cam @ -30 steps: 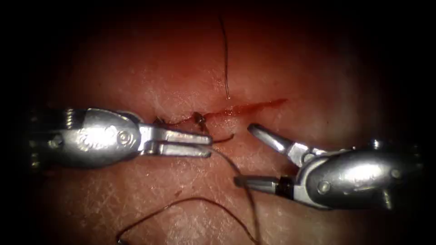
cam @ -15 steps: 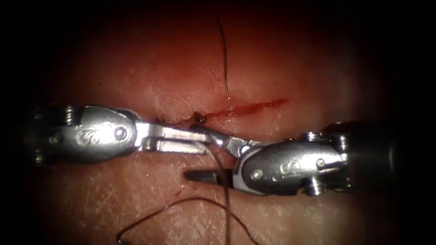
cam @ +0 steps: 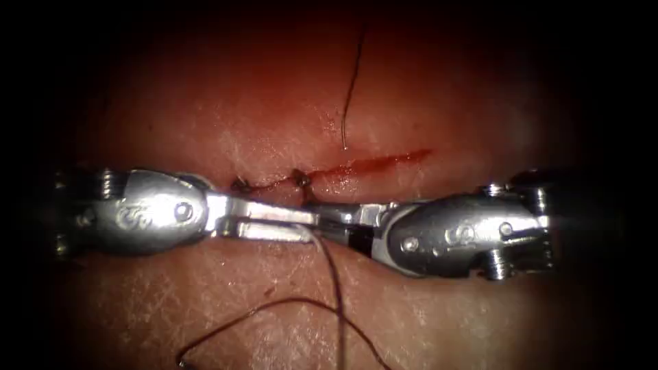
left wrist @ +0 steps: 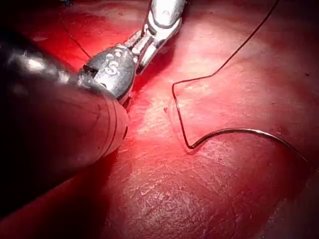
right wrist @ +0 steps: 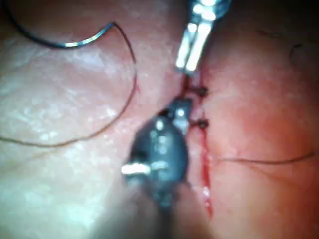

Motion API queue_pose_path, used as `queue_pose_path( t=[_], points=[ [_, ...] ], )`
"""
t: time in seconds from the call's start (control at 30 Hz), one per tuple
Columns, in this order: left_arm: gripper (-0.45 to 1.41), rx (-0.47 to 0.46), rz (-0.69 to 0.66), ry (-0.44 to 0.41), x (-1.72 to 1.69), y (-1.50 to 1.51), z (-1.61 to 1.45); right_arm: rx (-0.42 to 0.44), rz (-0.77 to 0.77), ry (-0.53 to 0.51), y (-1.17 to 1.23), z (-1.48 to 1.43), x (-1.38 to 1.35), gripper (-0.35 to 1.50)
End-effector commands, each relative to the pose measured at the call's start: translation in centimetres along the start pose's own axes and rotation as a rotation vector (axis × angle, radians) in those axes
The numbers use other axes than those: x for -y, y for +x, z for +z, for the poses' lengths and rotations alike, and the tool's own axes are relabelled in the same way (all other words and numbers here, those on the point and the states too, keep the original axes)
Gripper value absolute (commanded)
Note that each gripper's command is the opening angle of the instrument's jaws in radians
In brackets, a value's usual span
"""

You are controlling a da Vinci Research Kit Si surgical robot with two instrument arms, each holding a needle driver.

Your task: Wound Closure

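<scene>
While the needle (left wrist: 249, 132) lies free on the tissue (cam: 226, 109) as a thin dark curve, thread (cam: 334, 274) is gripped by the left tool (cam: 301, 225); the right tool (cam: 343, 223) is clenched on the same thread beside the cut (cam: 370, 163).

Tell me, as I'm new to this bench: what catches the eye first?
The left hand and right hand meet tip to tip just below the cut; the left holds the thread, the right's hold is unclear. The curved needle lies free on the tissue.
</scene>
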Motion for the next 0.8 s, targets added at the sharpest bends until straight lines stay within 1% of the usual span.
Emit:
queue_pose_path(
  t=[0.03,0.07,0.1,0.17,0.23,0.27,0.3,0.37,0.4,0.47,0.53,0.57,0.67,0.7,0.73,0.8],
  points=[
    [0.52,0.003,-0.008,0.004,0.0,-0.04,0.07,0.003,0.009,0.006,-0.05,0.09,0.05,-0.35],
    [1.14,0.028,-0.095,-0.002,0.0,-0.01,0.07,0.01,0.031,0.011,-0.09,0.09,0.04,-0.35],
    [1.25,0.044,-0.11,0.007,0.0,0.01,0.07,0.015,0.042,0.014,-0.1,0.09,0.03,-0.35],
    [1.33,0.054,-0.127,0.021,0.01,0.07,0.06,0.022,0.048,0.015,-0.14,0.08,0.0,-0.35],
    [1.35,0.054,-0.132,0.024,0.02,0.13,0.04,0.029,0.059,0.02,-0.19,0.06,-0.03,-0.35],
    [1.36,0.056,-0.135,0.032,0.01,0.17,0.04,0.038,0.07,0.023,-0.21,0.06,-0.04,-0.35],
    [1.38,0.064,-0.142,0.055,-0.01,0.26,0.03,0.048,0.086,0.029,-0.27,0.05,-0.07,-0.35],
    [1.38,0.067,-0.146,0.064,-0.02,0.31,0.02,0.053,0.086,0.031,-0.29,0.06,-0.08,-0.35],
    [1.38,0.077,-0.12,0.082,-0.05,0.44,0.02,0.062,0.101,0.037,-0.35,0.07,-0.1,-0.35],
    [1.38,0.084,-0.108,0.098,-0.08,0.57,-0.01,0.067,0.109,0.04,-0.4,0.09,-0.13,-0.35],
    [1.36,0.09,-0.108,0.103,-0.08,0.63,-0.02,0.069,0.113,0.041,-0.43,0.09,-0.14,-0.35],
    [1.31,0.077,-0.101,0.117,-0.08,0.74,-0.07,0.068,0.119,0.045,-0.51,0.09,-0.15,-0.35],
    [1.28,0.042,-0.102,0.139,-0.04,0.83,-0.18,0.072,0.121,0.053,-0.62,0.09,-0.12,-0.35],
    [1.26,0.029,-0.101,0.163,0.01,0.89,-0.26,0.076,0.122,0.061,-0.67,0.1,-0.11,-0.35],
    [1.26,0.029,-0.101,0.163,0.01,0.89,-0.26,0.076,0.122,0.061,-0.67,0.1,-0.11,-0.35],
    [1.26,0.022,-0.101,0.197,0.09,0.95,-0.35,0.074,0.13,0.061,-0.71,0.12,-0.09,-0.35]
  ],
)
